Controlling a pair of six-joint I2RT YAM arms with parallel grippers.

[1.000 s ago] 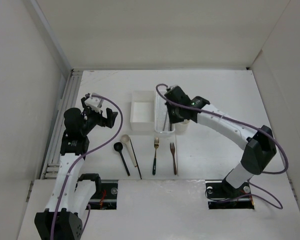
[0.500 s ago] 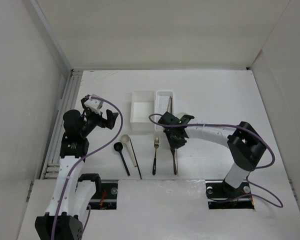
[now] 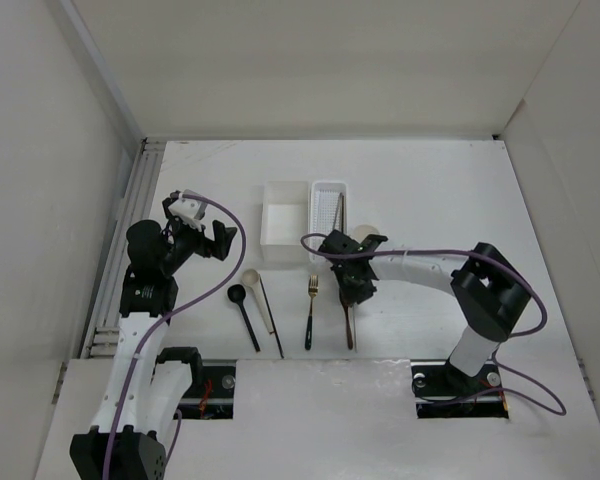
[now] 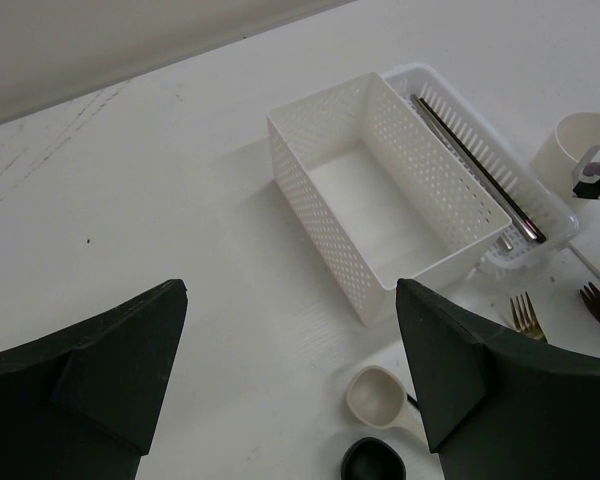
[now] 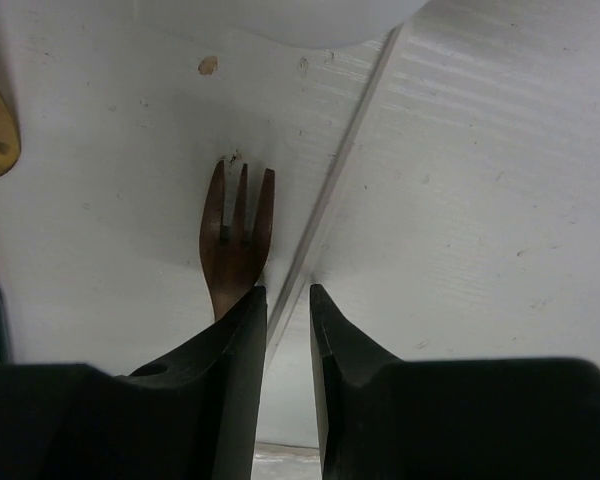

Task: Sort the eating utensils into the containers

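My right gripper [image 3: 352, 287] is down at the table over the tines of the small brown fork [image 5: 235, 235]. Its jaws stand a narrow gap apart [image 5: 288, 295] with a thin pale chopstick [image 5: 345, 160] lying in that gap, against the left finger. The fork's handle [image 3: 348, 328] shows below the gripper. The gold fork with black handle [image 3: 309, 312], black spoon [image 3: 244, 312], beige spoon [image 3: 254, 288] and a black chopstick [image 3: 271, 318] lie in a row. My left gripper [image 3: 204, 228] is open and empty above the table [image 4: 290, 370]. Metal chopsticks [image 4: 480, 170] lie in the perforated basket [image 3: 328, 186].
The square box [image 3: 271, 228] stands left of the basket, and it is empty in the left wrist view [image 4: 320, 160]. The round cream cup [image 3: 366, 236] stands right of the basket, just behind my right gripper. White walls enclose the table on three sides.
My right arm swung from the basket and cup down to the brown fork, then settled slightly lower there. My left arm has stayed put.
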